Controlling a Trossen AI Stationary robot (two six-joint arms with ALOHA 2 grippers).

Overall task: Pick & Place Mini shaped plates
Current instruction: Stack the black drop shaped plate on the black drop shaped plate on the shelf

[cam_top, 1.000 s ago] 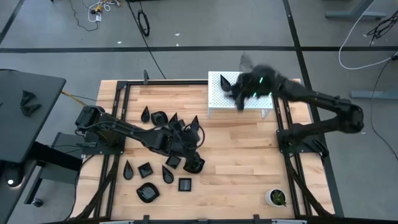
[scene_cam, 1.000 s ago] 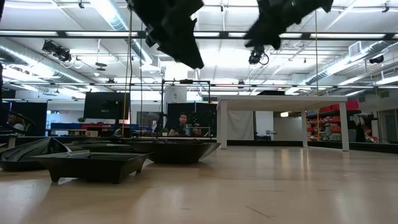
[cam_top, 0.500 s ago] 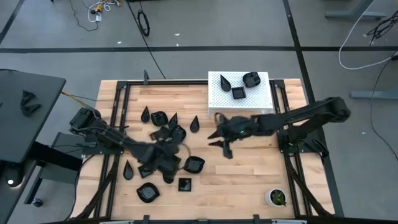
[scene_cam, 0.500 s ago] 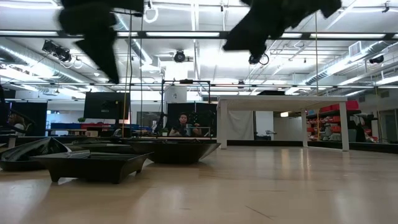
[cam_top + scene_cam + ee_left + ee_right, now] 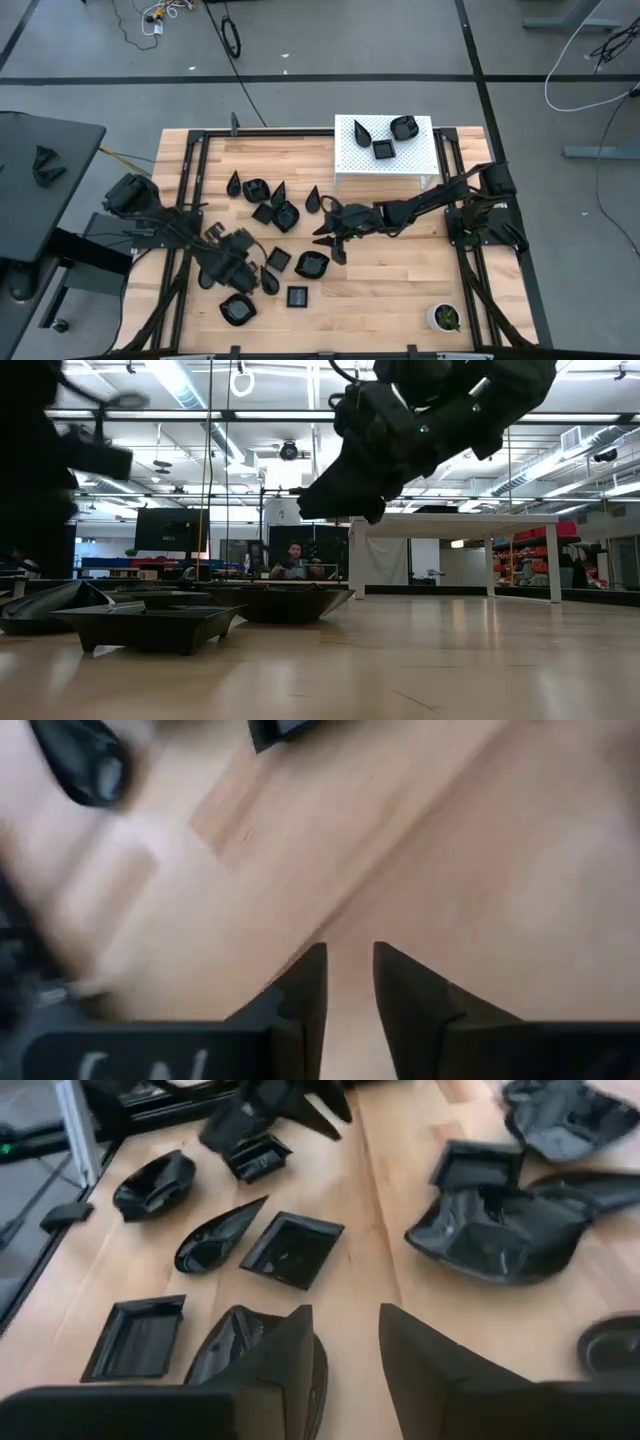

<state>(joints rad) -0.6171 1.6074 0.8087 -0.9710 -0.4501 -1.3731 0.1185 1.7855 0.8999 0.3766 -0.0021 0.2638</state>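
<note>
Jaws of the right gripper (image 5: 345, 1355) stand parted with a bare gap between them, holding nothing, tilted down over the plates (image 5: 290, 1248) strewn on the tabletop (image 5: 370, 1295). One rounded plate (image 5: 235, 1345) lies just under the fingers. From above, this gripper (image 5: 333, 238) hovers at the tabletop's middle, next to a rounded dish (image 5: 312, 264), and the right arm (image 5: 430, 203) runs low and nearly straight across from its base at the right edge. In the low view it hangs clear of the wood.

Jaws of the left gripper (image 5: 350, 982) sit narrowly parted over bare wood, nothing between them. From above, that gripper (image 5: 240, 272) is among the front-left plates (image 5: 236, 309), the left arm (image 5: 165, 222) bent outward from its base at the left edge.

Most plates lie scattered left of centre; three more (image 5: 383, 149) rest on a white stand (image 5: 352, 165) at the back. A potted plant (image 5: 444, 318) sits at the front right corner.
</note>
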